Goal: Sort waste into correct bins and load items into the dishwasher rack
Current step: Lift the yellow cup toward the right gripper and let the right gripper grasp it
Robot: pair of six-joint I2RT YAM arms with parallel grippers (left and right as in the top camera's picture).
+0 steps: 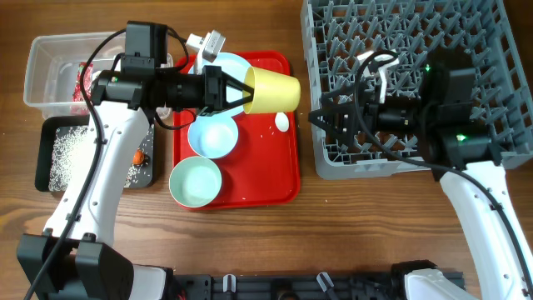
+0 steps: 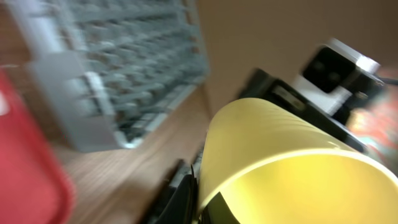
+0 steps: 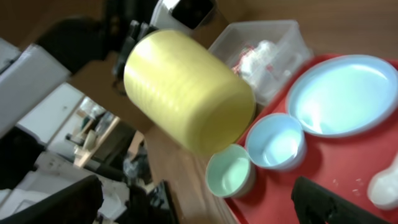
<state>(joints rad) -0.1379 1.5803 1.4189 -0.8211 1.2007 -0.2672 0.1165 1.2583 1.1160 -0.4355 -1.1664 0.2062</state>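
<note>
A yellow cup (image 1: 273,90), tipped on its side, hangs above the red tray (image 1: 283,187) near its 1 o'clock corner. The left end effector (image 1: 248,92) clenches it from 9 o'clock. At the cup's 3 o'clock, the right end effector (image 1: 319,117) is spread and empty above the dishwasher rack's left edge.

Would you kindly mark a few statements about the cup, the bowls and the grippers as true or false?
1. The left gripper holds the cup. True.
2. The cup stands upright on the tray. False: it is held on its side above the tray.
3. Both bowls are in the rack. False: the bowls sit on the tray.
4. The right gripper is open and holds nothing. True.
</note>
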